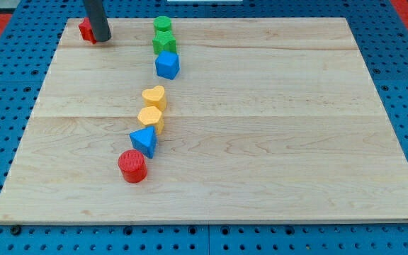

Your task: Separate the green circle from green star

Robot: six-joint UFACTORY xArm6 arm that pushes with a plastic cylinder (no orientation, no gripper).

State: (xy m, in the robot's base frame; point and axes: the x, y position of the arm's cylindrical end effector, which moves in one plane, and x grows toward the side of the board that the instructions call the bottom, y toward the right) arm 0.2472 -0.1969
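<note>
Red cylinder [132,166] sits closest to us. Green circle [162,25] touches the green star [164,42] at the counter's [275,142] top, so nothing's separated yet. No jaws here, just our tip [102,40] parked well left, half hiding a red block [86,30], shape unclear.

the scene was brightly and evenly lit from above. the pale wooden counter [275,127] showed a soft sheen, with no harsh glare. shadows were short and faint, hugging the base of the red cylinder [132,166] and the blue block [167,65]. focus was sharp throughout, with little visible distortion at the edges.
</note>
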